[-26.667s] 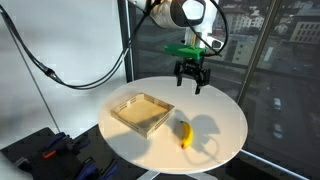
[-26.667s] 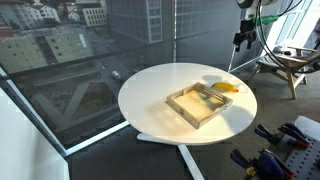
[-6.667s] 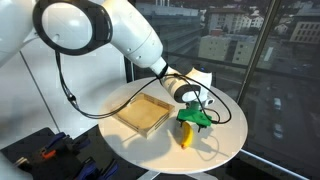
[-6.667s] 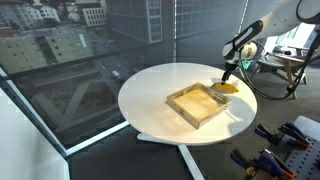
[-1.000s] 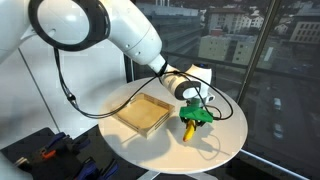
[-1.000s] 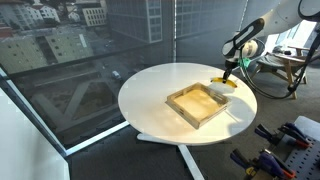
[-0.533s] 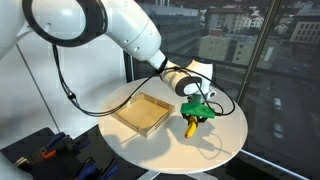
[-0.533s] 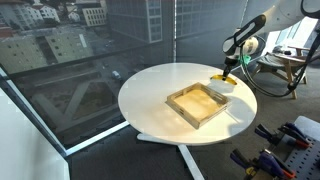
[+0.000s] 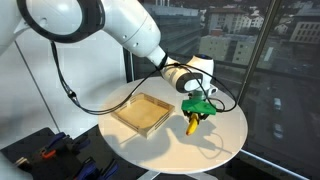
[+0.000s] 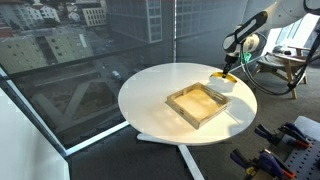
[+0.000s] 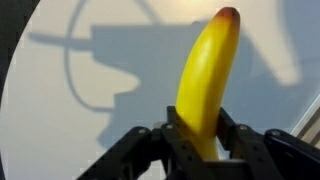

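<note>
Between the fingers (image 11: 140, 155), which are clamped shut on it, a yellow banana (image 11: 208, 80) hangs clear of the round white counter (image 11: 60, 100). Farther off, in an exterior view, a shallow wooden tray (image 9: 125, 122) sits mid-counter, near the banana but apart.

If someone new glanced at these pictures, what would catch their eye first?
The yellow banana stands out first, clamped in the gripper and held roughly level over the round white table. Next comes the shallow wooden tray lying on the table beside it. City buildings show beyond the windows in both exterior views.
</note>
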{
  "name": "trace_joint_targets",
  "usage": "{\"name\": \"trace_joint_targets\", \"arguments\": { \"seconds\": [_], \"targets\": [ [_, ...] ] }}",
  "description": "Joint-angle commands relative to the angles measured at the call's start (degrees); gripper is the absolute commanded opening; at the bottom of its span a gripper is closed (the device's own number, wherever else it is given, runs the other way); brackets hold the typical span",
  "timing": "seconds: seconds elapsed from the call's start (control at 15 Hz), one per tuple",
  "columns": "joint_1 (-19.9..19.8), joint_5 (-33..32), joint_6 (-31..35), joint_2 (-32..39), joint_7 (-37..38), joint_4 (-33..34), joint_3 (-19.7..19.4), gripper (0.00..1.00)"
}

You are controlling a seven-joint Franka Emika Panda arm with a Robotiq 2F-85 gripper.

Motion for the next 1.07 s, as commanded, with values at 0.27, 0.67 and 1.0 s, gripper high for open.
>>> {"name": "trace_joint_targets", "arguments": {
  "seconds": [0.27, 0.67, 1.0],
  "targets": [
    [1.22, -1.15, -6.06, -3.55, 2.88, -1.28, -1.23, 0.16],
    [2.4, -1.64, -8.91, -4.73, 4.42, -1.07, -2.3, 0.16],
    [3.08, -2.21, -10.99, -5.73, 5.92, -0.82, -2.99, 0.16]
  ]
}}
